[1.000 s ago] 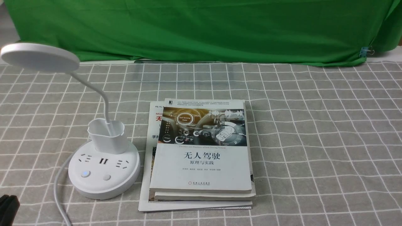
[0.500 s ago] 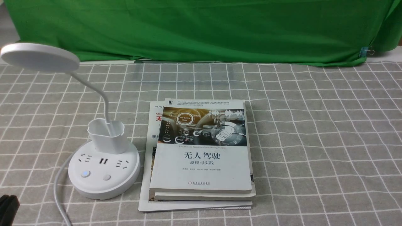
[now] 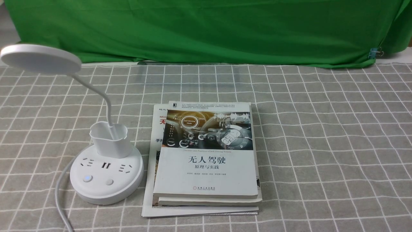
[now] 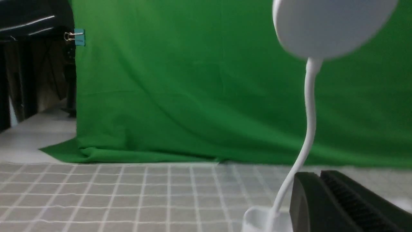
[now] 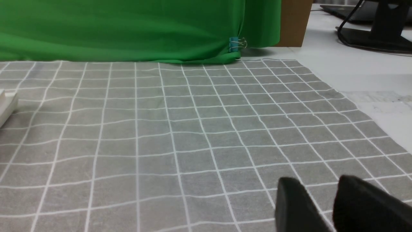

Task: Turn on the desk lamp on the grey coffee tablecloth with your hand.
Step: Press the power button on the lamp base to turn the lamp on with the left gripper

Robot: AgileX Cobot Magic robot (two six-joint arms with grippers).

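The left black two-fingered tool, fingers drawn together, is nearer; the white disc-headed gooseneck lamp stands ahead.

Over the grey coffee tablecloth, I have open passage right of the stacked books. The books obstruct low travel right of the desk lamp's base. The lamp's disc head and gooseneck obstruct overhead access behind the base.
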